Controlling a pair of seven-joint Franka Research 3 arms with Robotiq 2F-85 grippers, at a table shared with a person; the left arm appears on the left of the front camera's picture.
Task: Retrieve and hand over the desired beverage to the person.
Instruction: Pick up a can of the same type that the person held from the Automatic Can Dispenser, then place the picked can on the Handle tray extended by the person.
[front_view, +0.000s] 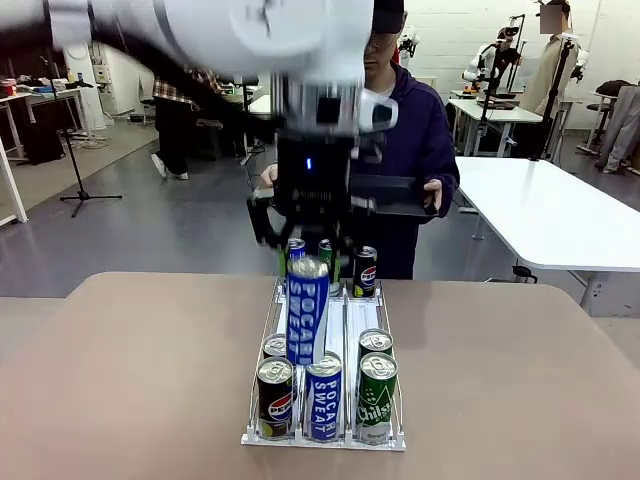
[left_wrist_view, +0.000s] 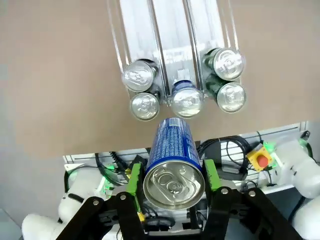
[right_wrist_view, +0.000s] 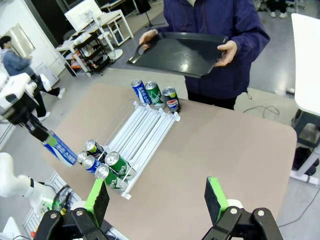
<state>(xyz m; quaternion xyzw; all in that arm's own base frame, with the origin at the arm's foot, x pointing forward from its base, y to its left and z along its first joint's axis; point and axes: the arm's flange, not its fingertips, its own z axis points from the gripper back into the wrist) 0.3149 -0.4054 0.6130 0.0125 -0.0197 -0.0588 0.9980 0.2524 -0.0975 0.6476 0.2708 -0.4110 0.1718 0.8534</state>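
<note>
Pocari Sweat can (front_view: 307, 310) was pinched in the left gripper (left_wrist_view: 172, 174) above the rack (front_view: 374, 316); right gripper (right_wrist_view: 157, 199) hung spread wide; person (right_wrist_view: 220, 30) held a black tray (right_wrist_view: 180, 50).

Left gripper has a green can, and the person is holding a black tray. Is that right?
Not quite: the can in the left gripper is blue, not green, as the left wrist view shows. The person does hold a black tray.
</note>
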